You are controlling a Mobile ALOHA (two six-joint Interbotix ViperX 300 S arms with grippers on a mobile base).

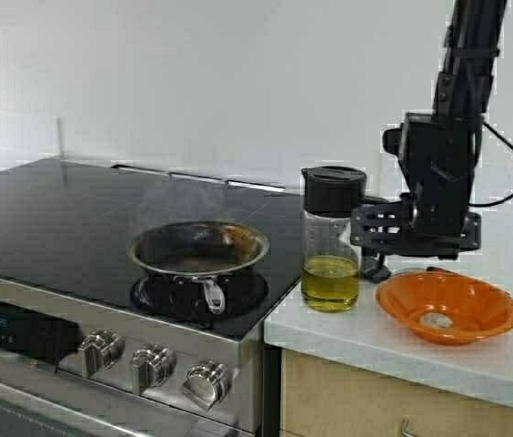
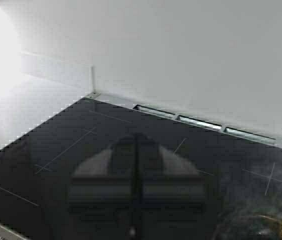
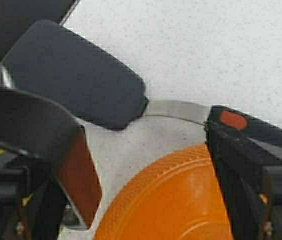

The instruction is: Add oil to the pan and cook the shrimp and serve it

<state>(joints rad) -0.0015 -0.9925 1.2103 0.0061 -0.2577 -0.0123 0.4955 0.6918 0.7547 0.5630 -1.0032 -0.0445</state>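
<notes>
The pan (image 1: 198, 249) sits on the front burner of the black cooktop (image 1: 47, 228), handle toward the knobs, with a faint haze above it. The oil (image 1: 330, 282) fills the bottom third of a clear dispenser (image 1: 332, 238) on the white counter beside the stove. The shrimp (image 1: 436, 320) lies in an orange bowl (image 1: 488, 309). My right gripper (image 1: 384, 264) hangs open between the dispenser and the bowl. In the right wrist view the right gripper (image 3: 151, 185) has the bowl's rim (image 3: 181, 200) between its fingers and holds nothing. My left gripper (image 2: 136, 200) hovers shut over the cooktop, outside the high view.
A black utensil head (image 3: 81, 85) with a steel neck (image 3: 176, 110) lies on the counter behind the bowl. Stove knobs (image 1: 152, 366) line the front panel. A wall rises behind the stove. The pan's rim (image 2: 276, 225) shows near my left gripper.
</notes>
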